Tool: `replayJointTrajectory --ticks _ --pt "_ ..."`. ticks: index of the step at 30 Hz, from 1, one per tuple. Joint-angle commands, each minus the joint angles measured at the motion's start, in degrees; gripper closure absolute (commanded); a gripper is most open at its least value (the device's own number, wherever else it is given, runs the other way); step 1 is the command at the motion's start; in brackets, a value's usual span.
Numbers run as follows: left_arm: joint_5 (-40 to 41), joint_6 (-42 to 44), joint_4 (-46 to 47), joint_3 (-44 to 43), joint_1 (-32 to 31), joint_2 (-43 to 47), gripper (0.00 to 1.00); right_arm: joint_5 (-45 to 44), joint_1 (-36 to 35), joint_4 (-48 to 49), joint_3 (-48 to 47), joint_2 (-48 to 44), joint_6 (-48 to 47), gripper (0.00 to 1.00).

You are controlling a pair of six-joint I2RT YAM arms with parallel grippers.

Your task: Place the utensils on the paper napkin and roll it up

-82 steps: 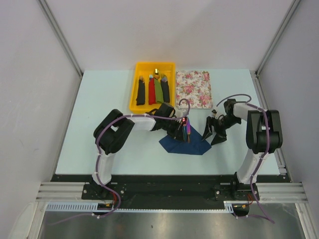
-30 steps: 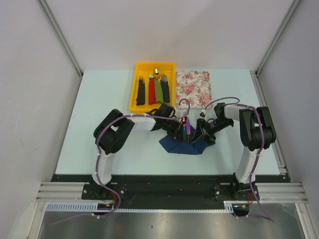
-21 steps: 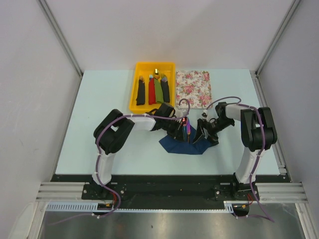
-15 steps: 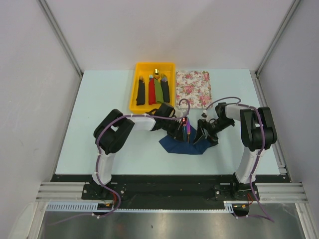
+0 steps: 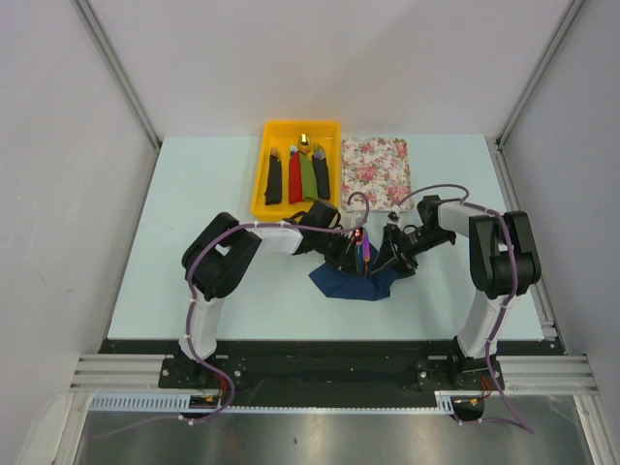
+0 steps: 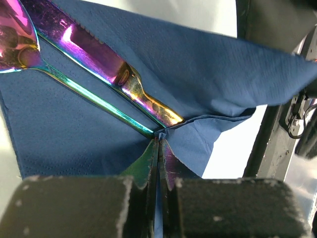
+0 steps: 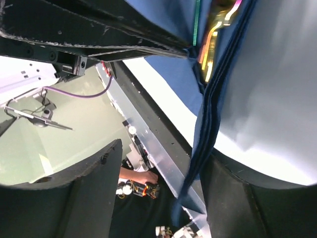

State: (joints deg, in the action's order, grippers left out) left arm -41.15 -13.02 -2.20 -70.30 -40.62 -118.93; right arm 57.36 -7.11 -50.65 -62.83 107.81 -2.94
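Note:
The dark navy paper napkin [image 5: 351, 281] lies at the table's middle, and its right part is raised and folded toward the left. Two iridescent utensils, a spoon [image 6: 15, 37] and a knife [image 6: 99, 57], lie on the napkin [image 6: 64, 134]. My left gripper [image 5: 355, 260] is shut on a pinch of napkin beside the ends of the utensil handles; its jaws [image 6: 159, 148] are closed. My right gripper [image 5: 391, 258] is open and stands against the raised flap. In the right wrist view the napkin's edge [image 7: 210, 129] hangs along one finger [image 7: 247, 198], and the gap [image 7: 163, 158] is wide.
A yellow tray [image 5: 260, 194] with black, red and green bundles stands behind the left gripper. A white-and-pink floral mat [image 5: 378, 172] lies to its right. My two grippers are close together over the napkin.
My right gripper has moved left toward the left gripper and pushed the napkin's right side up and over. The left gripper has stayed shut in place.

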Motion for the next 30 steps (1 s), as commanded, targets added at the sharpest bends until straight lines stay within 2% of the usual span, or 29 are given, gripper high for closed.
replayJointTrajectory --ticks 1,8,13,20,23,30 --pt "0.28 0.89 0.35 -1.5 0.46 -0.51 0.96 2.22 -1.58 0.64 -2.3 -0.58 0.65 0.35" --pt "0.28 0.62 0.26 -2.03 0.54 -0.86 0.96 1.18 -3.61 2.22 -3.09 0.12 2.06 0.39" --pt "0.45 0.62 0.26 -2.03 0.46 -0.77 0.96 -2.78 -3.17 2.49 -3.27 0.47 2.68 0.53" --pt "1.16 0.01 0.53 -1.86 0.72 -1.04 0.97 -2.0 -3.43 3.98 -3.44 0.82 3.81 0.76" --pt "1.16 -0.17 0.44 -2.03 0.89 -1.12 0.98 -1.2 -4.31 5.21 -3.88 1.52 4.78 0.83" --pt "0.89 -0.17 0.35 -1.94 1.07 -1.04 0.99 0.12 -6.86 10.92 -3.62 2.76 10.41 0.89"
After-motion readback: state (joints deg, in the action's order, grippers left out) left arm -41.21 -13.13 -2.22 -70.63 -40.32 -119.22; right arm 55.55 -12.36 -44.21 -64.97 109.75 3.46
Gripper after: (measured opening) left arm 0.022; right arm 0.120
